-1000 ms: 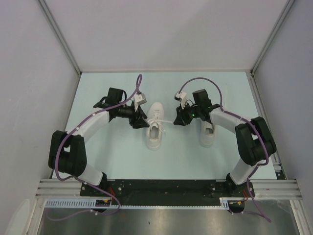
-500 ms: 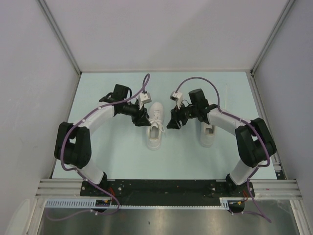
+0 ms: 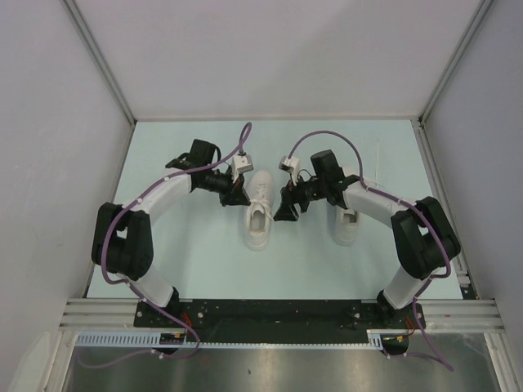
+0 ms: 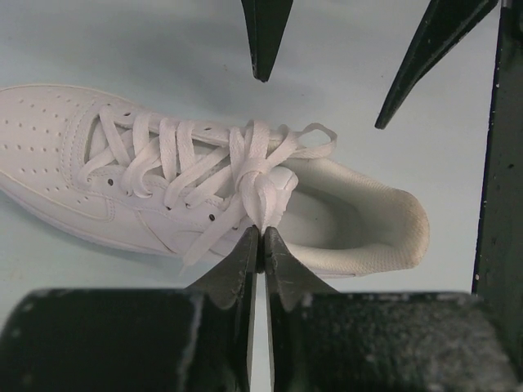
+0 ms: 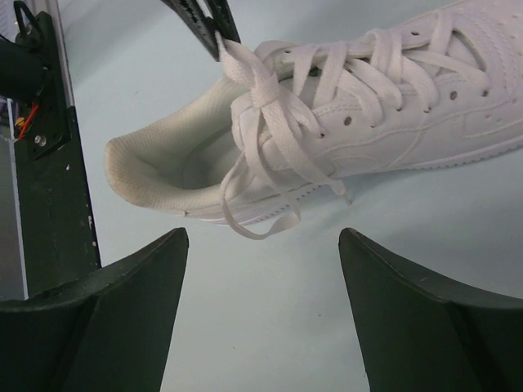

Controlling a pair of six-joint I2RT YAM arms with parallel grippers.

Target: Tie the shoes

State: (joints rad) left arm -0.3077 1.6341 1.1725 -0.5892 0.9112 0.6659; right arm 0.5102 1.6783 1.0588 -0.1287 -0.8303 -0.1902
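Two white shoes lie on the pale blue table. The left shoe point(image 3: 259, 214) point(image 4: 106, 171) point(image 5: 409, 122) lies between my grippers, its white laces crossed in a knot point(image 4: 253, 173) point(image 5: 265, 96). My left gripper point(image 3: 240, 196) point(image 4: 261, 232) point(image 5: 214, 33) is shut on a lace loop pulled out from that knot at the shoe's left side. At the shoe's right side my right gripper point(image 3: 286, 212) point(image 5: 262, 235) is open with nothing held, and a slack lace loop point(image 5: 245, 214) hangs just in front of it. The right shoe point(image 3: 346, 227) lies partly under my right arm.
Grey walls with metal posts point(image 3: 106, 77) close in the table on three sides. The black base rail point(image 3: 270, 314) runs along the near edge. Purple cables point(image 3: 327, 137) arc above both wrists.
My left gripper has closed on the lace loop beside the knot. My right gripper has opened, let its lace go slack, and shifted left toward the shoe.
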